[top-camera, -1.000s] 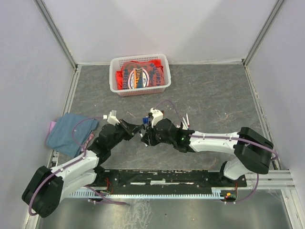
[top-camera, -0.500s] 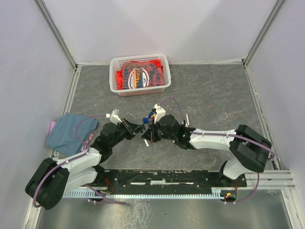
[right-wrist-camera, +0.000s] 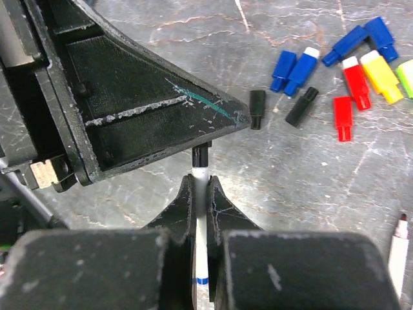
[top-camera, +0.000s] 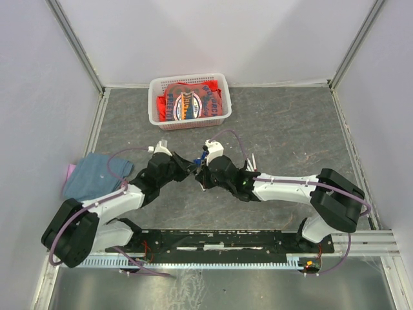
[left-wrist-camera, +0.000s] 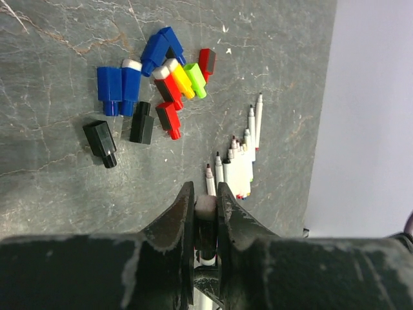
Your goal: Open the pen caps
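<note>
Both grippers meet at mid-table on one pen. My right gripper (right-wrist-camera: pixel 201 182) (top-camera: pixel 202 175) is shut on its white barrel (right-wrist-camera: pixel 201 172). The pen's black cap (right-wrist-camera: pixel 201 155) sticks out into my left gripper (left-wrist-camera: pixel 206 188) (top-camera: pixel 189 169), which is shut on that cap (left-wrist-camera: pixel 206 208). Several loose pen caps, blue, black, red, yellow and green (left-wrist-camera: pixel 110 87) (right-wrist-camera: pixel 352 81), lie on the grey table beyond the grippers. Several uncapped white pens (left-wrist-camera: pixel 237 169) (top-camera: pixel 251 163) lie side by side to their right.
A white basket (top-camera: pixel 191 123) holding red packets stands at the back centre. A blue cloth (top-camera: pixel 97 177) lies at the table's left edge. Grey walls close in the table on three sides.
My left gripper has moved right and away from the bases, up to the right gripper. The right gripper has shifted slightly away from the bases with the pen.
</note>
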`<state>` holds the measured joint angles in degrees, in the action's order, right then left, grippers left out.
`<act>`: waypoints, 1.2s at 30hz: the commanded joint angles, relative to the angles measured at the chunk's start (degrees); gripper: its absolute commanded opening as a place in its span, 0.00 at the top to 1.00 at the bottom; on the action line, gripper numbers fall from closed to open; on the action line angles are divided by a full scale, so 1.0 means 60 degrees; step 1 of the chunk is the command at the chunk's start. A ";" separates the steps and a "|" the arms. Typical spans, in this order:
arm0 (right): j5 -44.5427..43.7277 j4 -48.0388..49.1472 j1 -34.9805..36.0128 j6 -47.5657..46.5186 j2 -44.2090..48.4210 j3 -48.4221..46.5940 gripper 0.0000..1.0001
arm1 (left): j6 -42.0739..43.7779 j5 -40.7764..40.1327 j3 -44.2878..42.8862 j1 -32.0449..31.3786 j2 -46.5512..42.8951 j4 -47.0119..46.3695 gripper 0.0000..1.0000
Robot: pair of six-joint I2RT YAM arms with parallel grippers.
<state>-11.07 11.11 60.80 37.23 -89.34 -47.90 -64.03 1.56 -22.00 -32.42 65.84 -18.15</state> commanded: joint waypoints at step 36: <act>0.3455 0.5483 -0.1564 0.1691 0.0174 0.3789 0.99 | -0.1865 0.0514 0.1161 0.0704 0.3769 -0.8293 0.97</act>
<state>4.12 45.30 51.13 47.13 -88.18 -27.00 -73.89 11.31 -14.76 -31.66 88.90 -61.19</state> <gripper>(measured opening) 0.037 0.186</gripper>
